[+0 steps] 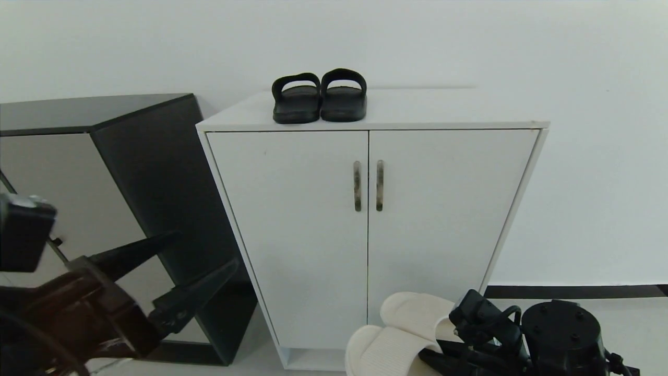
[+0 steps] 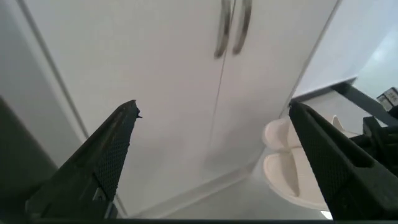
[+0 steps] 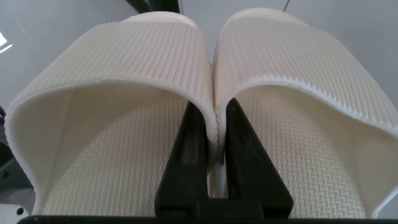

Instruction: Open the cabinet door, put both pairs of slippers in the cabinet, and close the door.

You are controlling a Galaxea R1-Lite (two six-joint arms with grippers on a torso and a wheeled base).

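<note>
The white cabinet (image 1: 313, 235) stands with both doors closed, its two handles (image 1: 368, 186) meeting at the middle. A black pair of slippers (image 1: 319, 99) rests on its top, left of centre. A cream ribbed pair of slippers (image 1: 402, 329) is low in front of the right door, and my right gripper (image 3: 214, 127) is shut on their two inner walls, pinched together. My left gripper (image 1: 203, 250) hangs open at the lower left, fingers spread and pointing toward the left door (image 2: 155, 74). The left wrist view also takes in the handles (image 2: 231, 28) and the cream slippers (image 2: 286, 168).
A dark cabinet (image 1: 156, 172) with a glossy black top stands against the white cabinet's left side. A white wall (image 1: 574, 62) runs behind, with a dark skirting strip (image 1: 574, 291) at the floor to the right. Grey floor lies on the right.
</note>
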